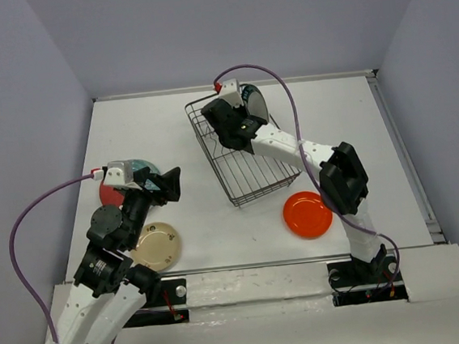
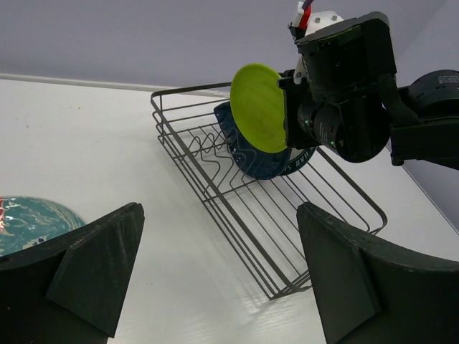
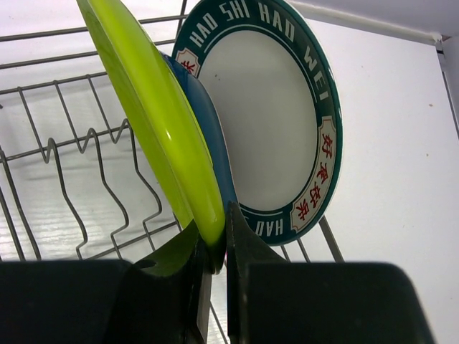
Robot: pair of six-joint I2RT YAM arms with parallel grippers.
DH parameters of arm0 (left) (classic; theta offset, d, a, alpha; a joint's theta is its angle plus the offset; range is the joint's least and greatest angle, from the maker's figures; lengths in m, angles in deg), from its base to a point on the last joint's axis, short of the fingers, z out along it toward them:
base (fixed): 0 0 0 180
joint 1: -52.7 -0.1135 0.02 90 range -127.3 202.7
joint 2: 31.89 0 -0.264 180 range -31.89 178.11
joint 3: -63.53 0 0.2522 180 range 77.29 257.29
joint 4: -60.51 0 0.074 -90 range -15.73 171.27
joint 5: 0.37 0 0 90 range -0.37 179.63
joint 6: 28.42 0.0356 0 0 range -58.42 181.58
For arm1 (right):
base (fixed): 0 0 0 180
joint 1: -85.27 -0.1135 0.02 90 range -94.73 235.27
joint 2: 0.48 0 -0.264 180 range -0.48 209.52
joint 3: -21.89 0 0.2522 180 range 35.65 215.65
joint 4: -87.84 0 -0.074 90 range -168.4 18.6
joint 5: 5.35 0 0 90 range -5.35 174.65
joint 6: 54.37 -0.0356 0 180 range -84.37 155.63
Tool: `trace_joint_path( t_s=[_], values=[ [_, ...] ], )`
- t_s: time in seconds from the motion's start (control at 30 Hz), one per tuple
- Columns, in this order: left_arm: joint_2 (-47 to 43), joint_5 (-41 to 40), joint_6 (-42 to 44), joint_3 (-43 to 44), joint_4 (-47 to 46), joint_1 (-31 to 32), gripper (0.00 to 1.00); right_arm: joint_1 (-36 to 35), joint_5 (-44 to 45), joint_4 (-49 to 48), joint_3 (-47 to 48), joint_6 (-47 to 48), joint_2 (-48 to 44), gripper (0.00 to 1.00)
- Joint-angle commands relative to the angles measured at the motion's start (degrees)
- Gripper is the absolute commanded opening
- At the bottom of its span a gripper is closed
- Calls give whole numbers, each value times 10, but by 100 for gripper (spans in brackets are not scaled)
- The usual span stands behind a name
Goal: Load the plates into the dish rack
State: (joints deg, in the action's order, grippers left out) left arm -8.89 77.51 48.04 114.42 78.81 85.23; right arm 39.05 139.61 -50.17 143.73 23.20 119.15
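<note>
The dark wire dish rack [image 1: 250, 178] stands at the back middle of the table. A white plate with a teal rim [image 3: 269, 122] and a dark blue leaf-shaped plate [image 3: 215, 143] stand on edge at its far end. My right gripper [image 3: 216, 247] is shut on the rim of the lime green plate [image 3: 154, 122] and holds it upright over the prongs, beside the blue plate. My left gripper [image 2: 222, 279] is open and empty above the table, left of the rack [image 2: 237, 208]. The red-and-teal patterned plate [image 2: 32, 222] lies beside it.
The orange plate [image 1: 308, 214] lies flat near the right arm's base. The cream plate [image 1: 157, 246] lies flat at the front left. The patterned plate [image 1: 111, 193] is partly hidden under the left wrist. Walls close in the table.
</note>
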Motion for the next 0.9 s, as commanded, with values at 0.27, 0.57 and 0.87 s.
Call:
trace_joint_path(
  t_s=[0.27, 0.57, 0.87],
  values=[
    [-2, -10, 13, 1, -19, 2, 99, -5, 17, 3, 35, -21, 46, 7],
    [1, -12, 12, 0, -19, 2, 99, -5, -3, 8, 53, -31, 39, 42],
    [-8, -55, 15, 1, -18, 1, 99, -26, -182, -13, -26, -49, -95, 55]
  ],
)
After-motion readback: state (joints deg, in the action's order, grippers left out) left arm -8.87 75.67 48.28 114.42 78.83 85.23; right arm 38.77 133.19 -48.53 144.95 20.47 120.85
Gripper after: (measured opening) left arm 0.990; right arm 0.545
